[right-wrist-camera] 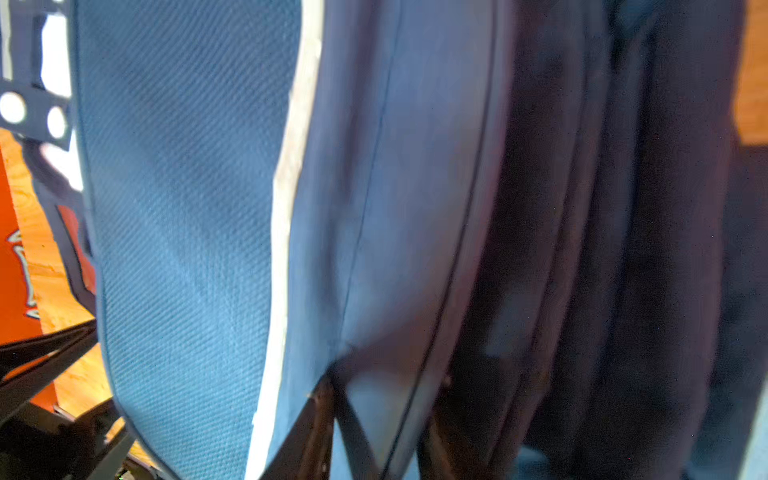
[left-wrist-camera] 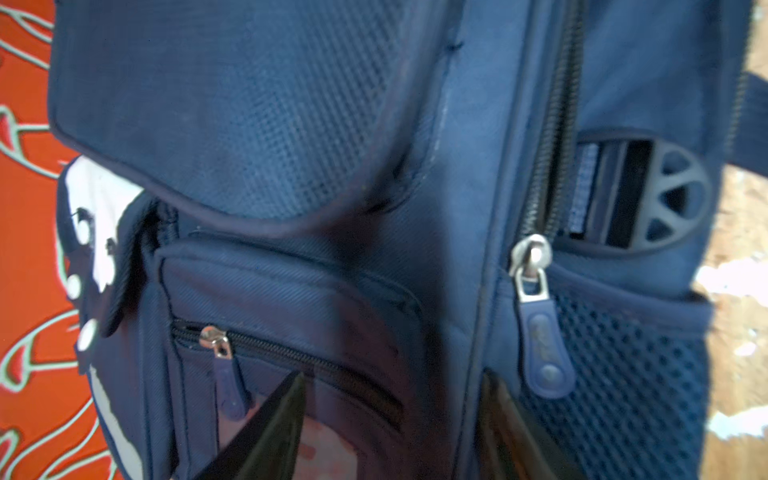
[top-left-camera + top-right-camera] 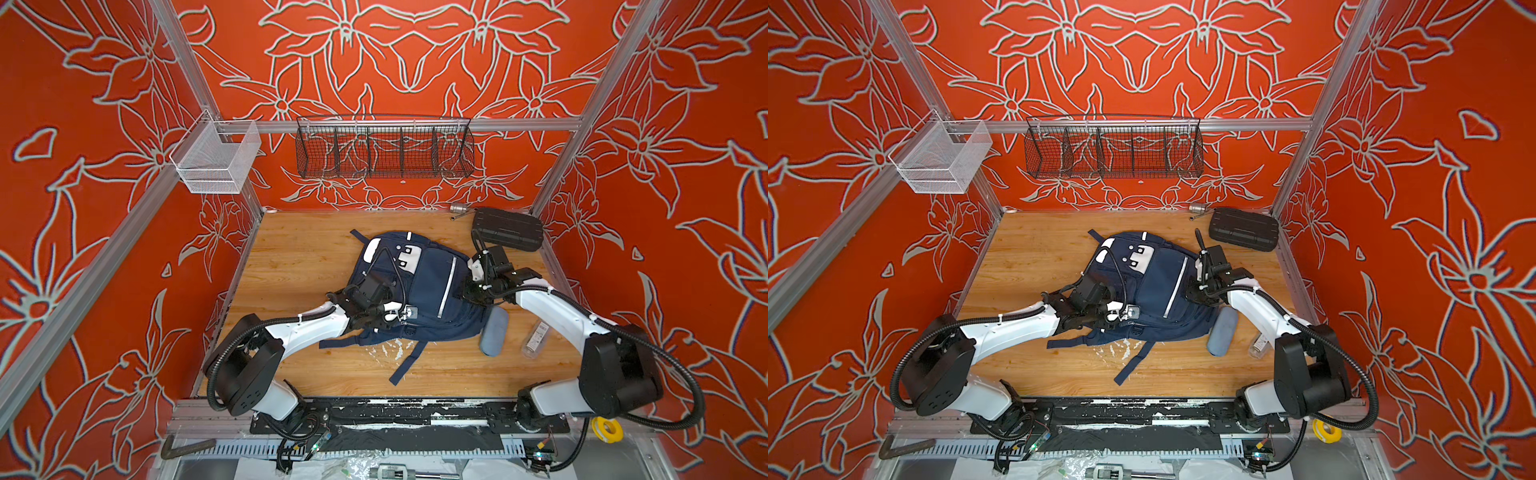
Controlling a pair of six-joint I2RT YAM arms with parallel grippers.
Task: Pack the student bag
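Observation:
The student bag (image 3: 432, 282) (image 3: 1163, 286), navy with white stripes and a white dotted patch, lies flat mid-table with its straps trailing toward the front. My left gripper (image 3: 388, 313) (image 3: 1115, 313) rests on the bag's near-left side. In the left wrist view this gripper (image 2: 390, 415) stands open, jaws wide apart over bag cloth between a small zip pocket (image 2: 291, 365) and a main zipper pull (image 2: 536, 316). My right gripper (image 3: 469, 291) (image 3: 1194, 291) is at the bag's right edge. The right wrist view shows that gripper (image 1: 378, 415) shut on a fold of the bag's fabric (image 1: 374, 249).
A black ribbed case (image 3: 507, 228) sits at the back right with a small metal piece (image 3: 459, 208) to its left. A grey-blue pouch (image 3: 493, 332) and a clear bottle (image 3: 536, 338) lie right of the bag. A black wire basket (image 3: 384, 149) and a white mesh basket (image 3: 216, 158) hang on the rails.

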